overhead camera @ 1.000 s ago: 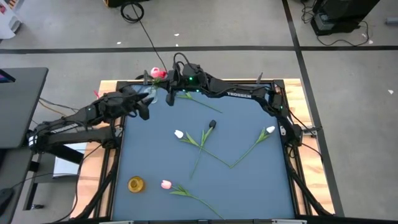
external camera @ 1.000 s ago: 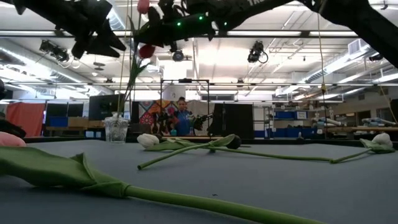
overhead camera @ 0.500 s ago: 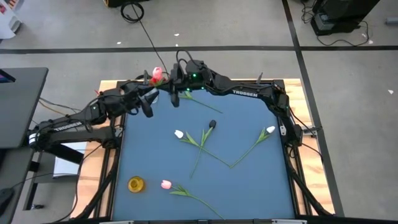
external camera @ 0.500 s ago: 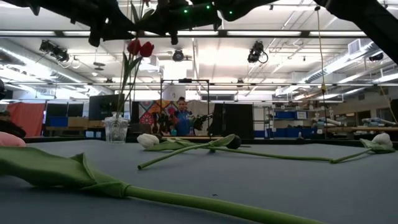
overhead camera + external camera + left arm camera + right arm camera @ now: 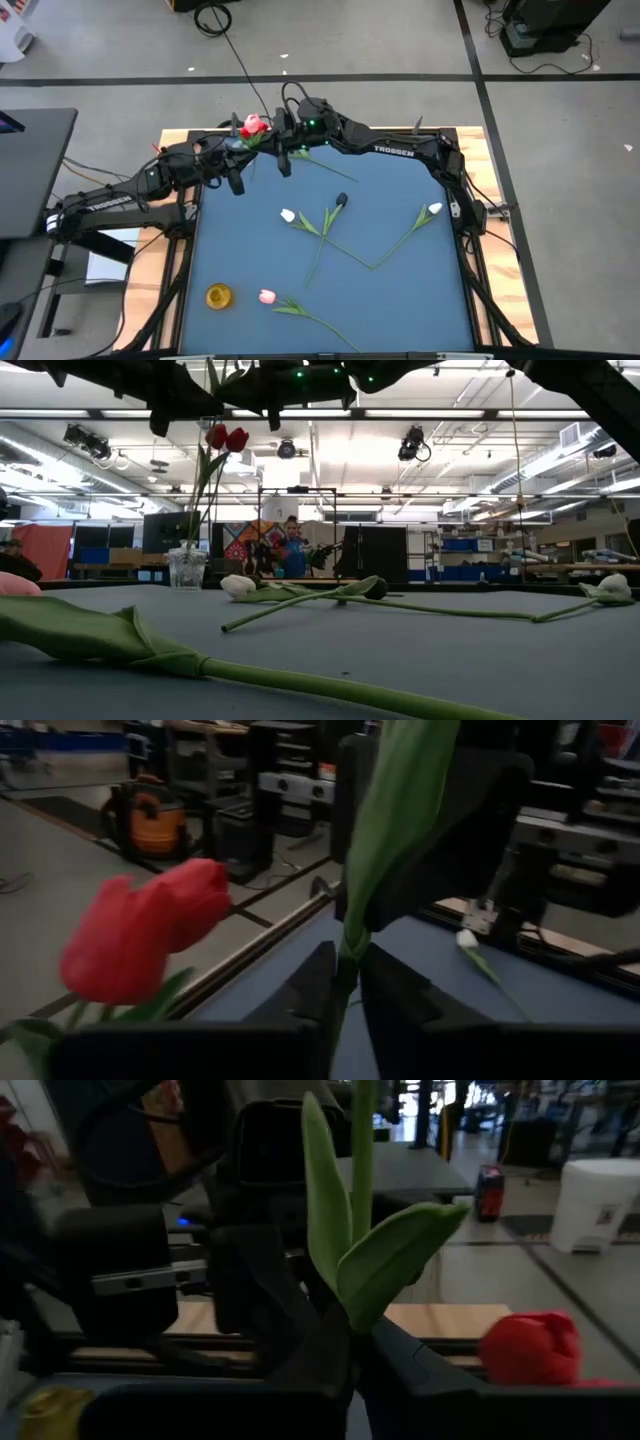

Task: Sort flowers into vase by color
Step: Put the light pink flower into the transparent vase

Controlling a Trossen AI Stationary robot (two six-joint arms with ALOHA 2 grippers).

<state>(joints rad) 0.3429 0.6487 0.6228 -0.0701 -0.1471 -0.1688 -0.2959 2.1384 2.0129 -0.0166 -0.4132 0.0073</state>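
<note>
A clear glass vase (image 5: 187, 568) stands at the table's far left corner with two red tulips (image 5: 226, 437) rising from it. Their heads (image 5: 255, 126) show beside both grippers in the high view. My left gripper (image 5: 243, 152) comes from the left and my right gripper (image 5: 273, 142) from the right. Each points level and is shut on an upright green stem above the vase. The held stem's head lies outside both wrist views. A red head (image 5: 150, 925) hangs beside the stem. My left gripper pinches the upright green stem (image 5: 346, 952) between its two fingers, just under a broad leaf. The fingers come level from the table's left and lie across the stem. My right gripper pinches the stem where two leaves branch off (image 5: 345, 1305), level from the table's right. The stem runs upright out of the picture.
On the blue mat lie a white tulip (image 5: 288, 215), a dark tulip (image 5: 342, 200), another white tulip (image 5: 435, 209) and a pink tulip (image 5: 267, 296). A small gold vase (image 5: 219, 296) stands near the front left corner. A person stands in the room behind (image 5: 292, 550).
My right gripper has turned the flower upright; its head, high in the low view before, is now above and out of that view. My left gripper, open a second ago, has gone toward the flower, tipped level and shut on the stem.
</note>
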